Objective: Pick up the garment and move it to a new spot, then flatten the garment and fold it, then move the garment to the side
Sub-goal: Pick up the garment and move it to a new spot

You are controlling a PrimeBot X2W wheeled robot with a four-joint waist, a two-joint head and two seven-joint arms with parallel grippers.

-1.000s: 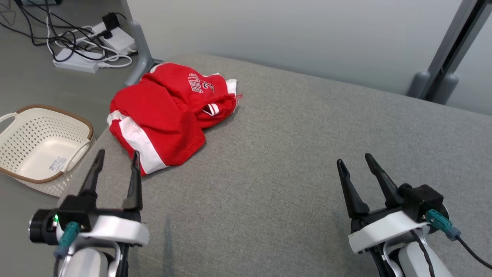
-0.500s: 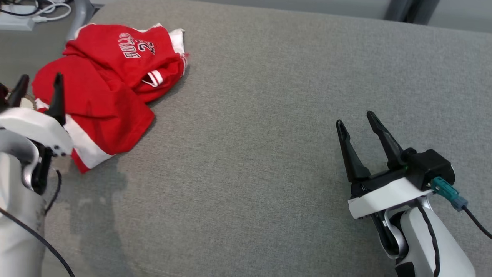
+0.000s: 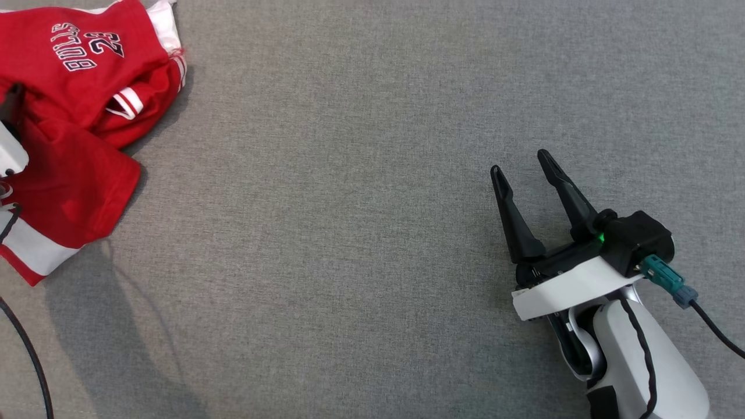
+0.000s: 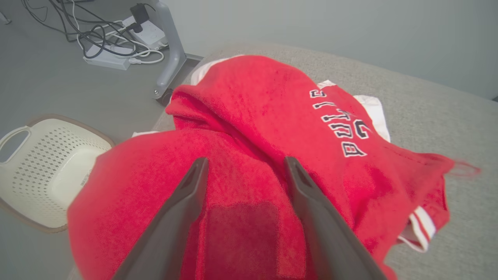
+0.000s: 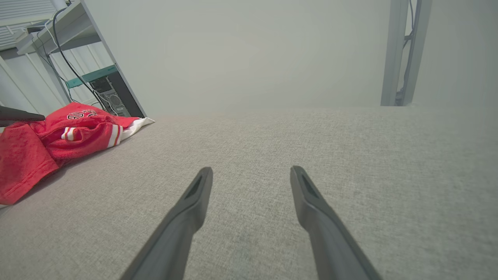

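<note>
The garment (image 3: 75, 174) lies crumpled in a heap at the far left of the grey fabric surface (image 3: 349, 233). Its red body is bunched over itself, a white sleeve (image 3: 166, 29) pokes out at the back, and the "BULLS 23" lettering (image 4: 342, 128) faces up.

The left gripper (image 4: 246, 160) is right over this heap. In the left wrist view its two dark fingers are spread wide apart with red cloth beneath and between them, and nothing is pinched. Whether the tips actually touch the fabric cannot be told. From the right wrist view, one of its fingers (image 5: 23, 115) reaches in flat above the top of the red pile (image 5: 58, 136).

The right gripper (image 3: 520, 163) is well apart from the garment, on the right side of the surface. Its jaws also stand wide open and empty, the fingers (image 5: 194, 202) pointing across bare grey fabric.

Beyond the heap, on the floor, sit a cream perforated basket (image 4: 50, 155) and a tangle of cables and power strips (image 4: 113, 50) beside a grey metal leg (image 4: 171, 50).
</note>
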